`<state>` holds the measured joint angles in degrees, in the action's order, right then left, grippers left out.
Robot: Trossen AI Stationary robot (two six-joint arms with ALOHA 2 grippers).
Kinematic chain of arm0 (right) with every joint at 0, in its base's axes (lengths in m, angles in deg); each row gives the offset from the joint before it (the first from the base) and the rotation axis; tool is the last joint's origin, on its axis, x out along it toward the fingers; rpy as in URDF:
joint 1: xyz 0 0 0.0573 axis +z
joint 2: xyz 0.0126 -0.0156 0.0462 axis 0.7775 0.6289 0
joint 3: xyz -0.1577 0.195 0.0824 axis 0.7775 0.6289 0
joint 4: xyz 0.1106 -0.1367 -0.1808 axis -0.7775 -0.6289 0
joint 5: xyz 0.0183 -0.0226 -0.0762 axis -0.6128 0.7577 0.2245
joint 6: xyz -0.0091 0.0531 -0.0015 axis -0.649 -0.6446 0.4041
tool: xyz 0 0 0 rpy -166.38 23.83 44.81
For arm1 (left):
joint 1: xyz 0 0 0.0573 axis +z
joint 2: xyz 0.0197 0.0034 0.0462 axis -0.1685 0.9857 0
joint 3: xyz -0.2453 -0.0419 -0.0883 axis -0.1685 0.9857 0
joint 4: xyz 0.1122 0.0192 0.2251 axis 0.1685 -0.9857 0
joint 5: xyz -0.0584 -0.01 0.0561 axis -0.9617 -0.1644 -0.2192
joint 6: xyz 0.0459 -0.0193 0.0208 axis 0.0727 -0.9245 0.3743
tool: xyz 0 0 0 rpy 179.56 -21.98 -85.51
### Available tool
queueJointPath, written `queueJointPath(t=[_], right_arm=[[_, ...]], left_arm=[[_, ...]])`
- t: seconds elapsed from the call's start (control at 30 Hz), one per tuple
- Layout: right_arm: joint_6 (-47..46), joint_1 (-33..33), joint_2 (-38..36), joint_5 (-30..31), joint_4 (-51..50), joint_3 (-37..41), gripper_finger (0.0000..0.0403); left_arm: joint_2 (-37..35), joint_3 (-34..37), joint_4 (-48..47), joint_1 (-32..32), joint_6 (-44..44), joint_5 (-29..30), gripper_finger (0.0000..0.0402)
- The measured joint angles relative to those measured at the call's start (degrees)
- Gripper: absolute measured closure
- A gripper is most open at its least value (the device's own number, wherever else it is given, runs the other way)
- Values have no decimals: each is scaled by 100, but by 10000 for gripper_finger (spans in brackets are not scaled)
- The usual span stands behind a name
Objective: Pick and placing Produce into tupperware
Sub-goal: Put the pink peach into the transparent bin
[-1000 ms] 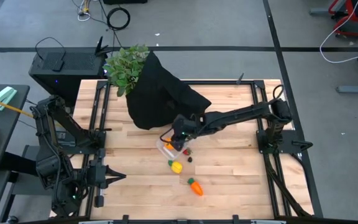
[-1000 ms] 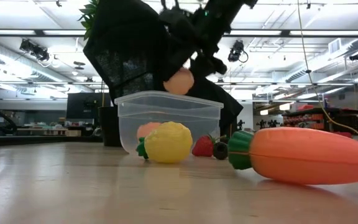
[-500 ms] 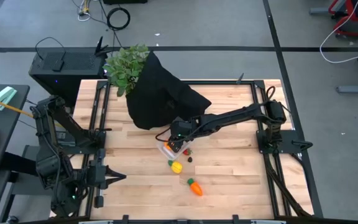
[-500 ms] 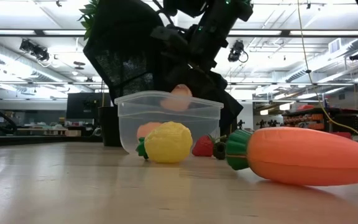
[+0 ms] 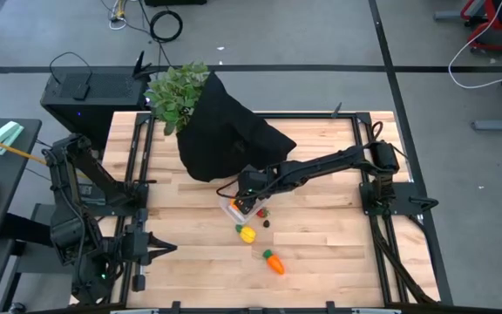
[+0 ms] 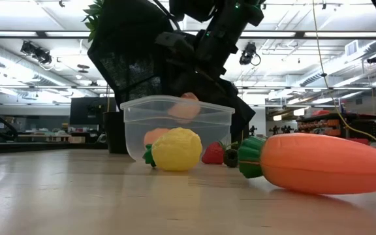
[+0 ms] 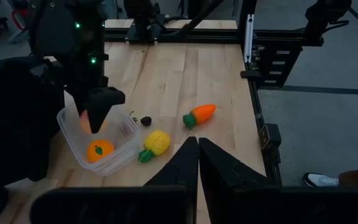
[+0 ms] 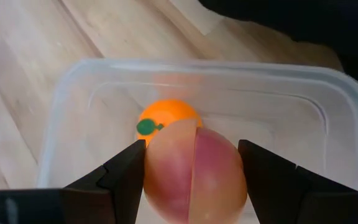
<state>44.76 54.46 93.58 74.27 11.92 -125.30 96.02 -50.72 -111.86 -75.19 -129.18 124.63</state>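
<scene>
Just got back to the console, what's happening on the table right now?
The right gripper holds a pink peach just inside the rim of the clear container, where an orange already lies. Out on the wood are a yellow fruit, a red berry, a dark berry and a carrot. The left gripper is shut and parked at the table's left edge.
</scene>
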Motion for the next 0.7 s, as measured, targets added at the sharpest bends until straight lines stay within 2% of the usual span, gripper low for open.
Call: queueJointPath(t=[0.33,0.7], right_arm=[[119,-3,0,9,-4,0,154],[-21,-34,0,38,-17,0,144]], left_arm=[[0,0,1,0,4,0,389],[0,0,1,0,11,0,378]])
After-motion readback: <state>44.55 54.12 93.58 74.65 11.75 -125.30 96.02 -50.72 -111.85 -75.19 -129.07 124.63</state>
